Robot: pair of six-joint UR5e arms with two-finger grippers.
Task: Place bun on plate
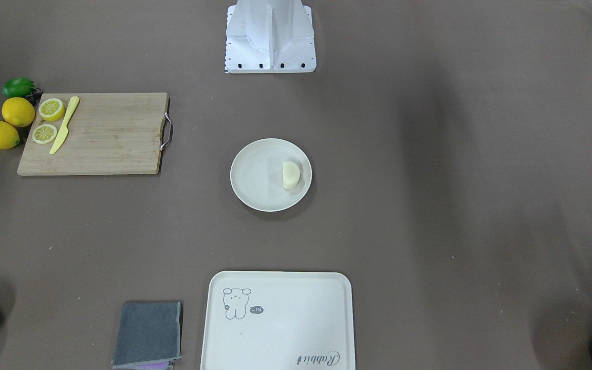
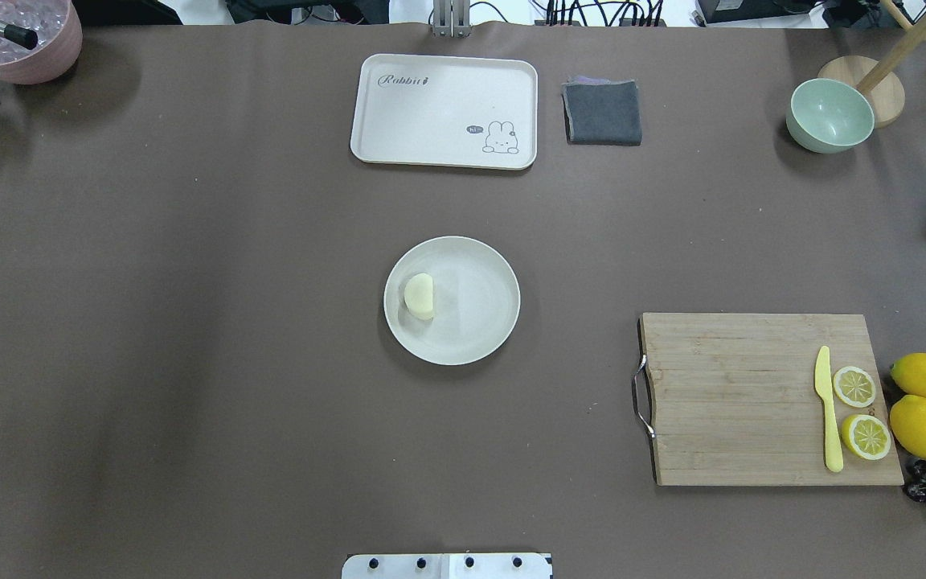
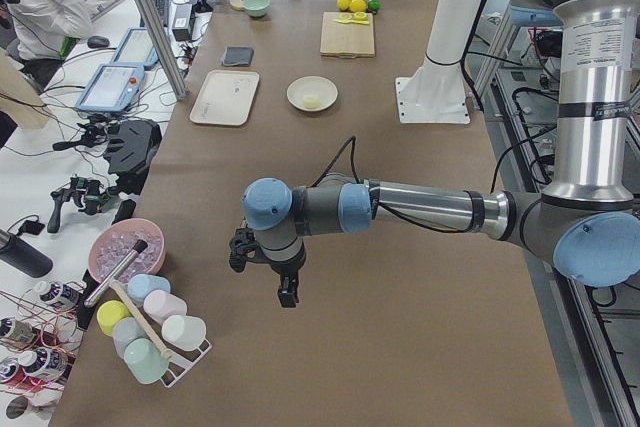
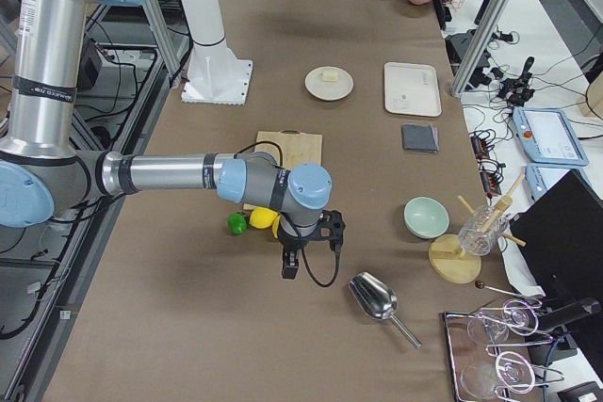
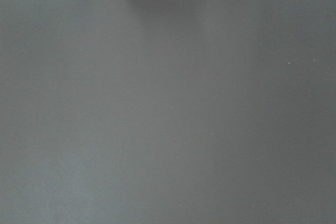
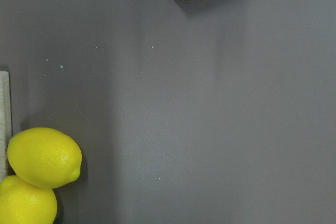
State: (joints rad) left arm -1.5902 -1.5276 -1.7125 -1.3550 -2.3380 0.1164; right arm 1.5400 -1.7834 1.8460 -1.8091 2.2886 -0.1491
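Note:
The pale cream bun [image 1: 291, 174] [image 2: 419, 296] lies inside the round off-white plate [image 1: 255, 177] [image 2: 475, 310] at the table's middle, close to the rim on the robot's left side. In the side views the bun [image 3: 311, 101] [image 4: 330, 75] is a small lump on the plate [image 3: 296, 89] [image 4: 317, 88]. My left gripper [image 3: 287, 292] hangs over bare table far from the plate, near the left end. My right gripper [image 4: 290, 268] hangs past the lemons near the right end. Both show only in the side views, so I cannot tell if they are open or shut.
A cream rabbit-print tray [image 2: 444, 111] and a grey cloth [image 2: 602, 112] lie beyond the plate. On the right are a wooden board [image 2: 752, 398] with a yellow knife, lemon slices and lemons [image 2: 923, 426], a green bowl [image 2: 829, 115] and a metal scoop [image 4: 375, 297]. A pink bowl [image 2: 25, 40] sits far left.

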